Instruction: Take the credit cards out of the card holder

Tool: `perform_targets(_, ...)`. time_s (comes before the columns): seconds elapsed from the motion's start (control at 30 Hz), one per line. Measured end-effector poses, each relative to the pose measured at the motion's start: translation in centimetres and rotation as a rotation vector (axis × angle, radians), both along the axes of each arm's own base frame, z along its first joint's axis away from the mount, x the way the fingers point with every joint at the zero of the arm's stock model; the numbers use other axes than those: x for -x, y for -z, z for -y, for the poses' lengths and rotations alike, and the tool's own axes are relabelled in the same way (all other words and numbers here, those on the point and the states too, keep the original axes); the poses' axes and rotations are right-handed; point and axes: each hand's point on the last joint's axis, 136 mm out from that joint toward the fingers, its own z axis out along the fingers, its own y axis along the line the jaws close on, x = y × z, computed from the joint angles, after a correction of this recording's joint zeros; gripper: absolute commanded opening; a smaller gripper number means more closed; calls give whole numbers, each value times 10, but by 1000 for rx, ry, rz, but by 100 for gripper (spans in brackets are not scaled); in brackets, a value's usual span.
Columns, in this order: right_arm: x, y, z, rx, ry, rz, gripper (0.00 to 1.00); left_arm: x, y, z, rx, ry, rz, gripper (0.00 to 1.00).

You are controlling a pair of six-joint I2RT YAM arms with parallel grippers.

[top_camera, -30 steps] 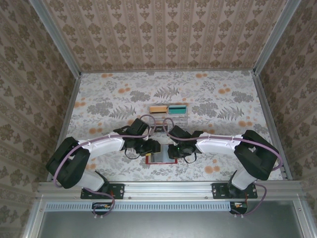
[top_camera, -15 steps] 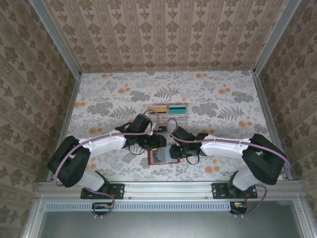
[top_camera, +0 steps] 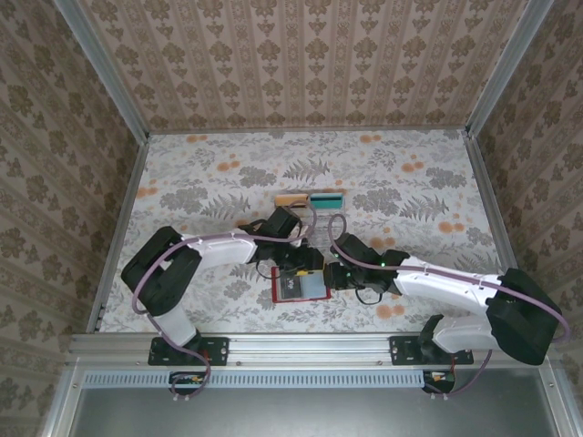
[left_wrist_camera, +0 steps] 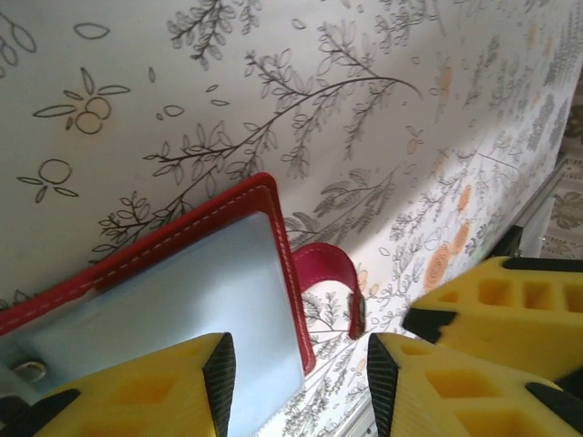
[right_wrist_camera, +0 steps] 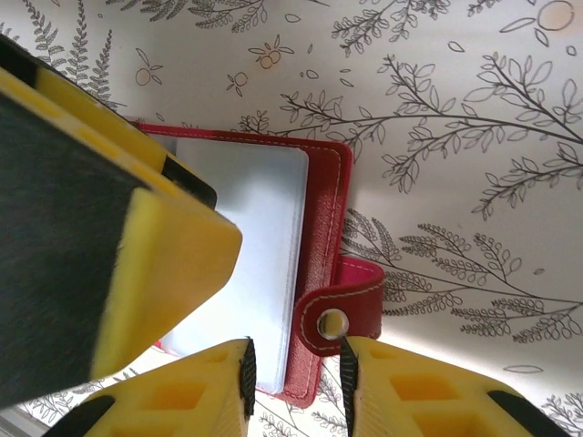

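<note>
Card holder point(top_camera: 299, 285): red, pale stitching, grey-blue inner face. Fingers point(left_wrist_camera: 137, 391): yellow, black edges. Desk point(top_camera: 200, 182): white cloth, grey leaf print, orange flowers. Far tray point(top_camera: 311, 199): orange and teal contents. Walls point(top_camera: 55, 137): beige damask.

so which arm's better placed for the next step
Right, probably: the right gripper is part open over the red edge of the card holder, beside the edge of the grey face. The left gripper, over a corner, suits pinning.

Brown damask-papered walls point(top_camera: 301, 64) surround a floral-covered table point(top_camera: 219, 177) edged with aluminium rails point(top_camera: 310, 344).
</note>
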Motion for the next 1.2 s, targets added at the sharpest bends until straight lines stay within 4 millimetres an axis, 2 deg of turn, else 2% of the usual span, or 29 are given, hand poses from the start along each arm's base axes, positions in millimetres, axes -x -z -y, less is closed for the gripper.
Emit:
perform_targets(0.13,1,0,1,-6,9,-1,36,1,1,-6,-27,-10,-3,46)
perform_targets(0.27,1,-1,0,-10,6,-3,35,-6,-23,-15,-9,-44,47,43)
perform_targets(0.33,1,-1,-2,-14,1,-8,35,-11,-37,-25,5,-70,81,38)
perform_targets(0.43,-2,-3,-12,-28,-15,-24,33,-15,-46,-43,2,-107,121,20)
perform_targets(0.53,-8,-7,-29,-64,-37,-34,29,-13,-37,-63,-44,-139,118,0)
perform_targets(0.67,-13,-4,-52,-109,-73,-65,27,-1,-7,-87,-135,-165,62,0)
perform_targets(0.77,-11,3,-64,-134,-94,-99,26,8,7,-98,-184,-168,30,0)
perform_targets(1.0,-8,22,-77,-147,-114,-171,23,11,19,-102,-211,-167,10,0)
perform_targets(1.2,-5,35,-81,-145,-110,-217,24,14,25,-105,-223,-166,-2,0)
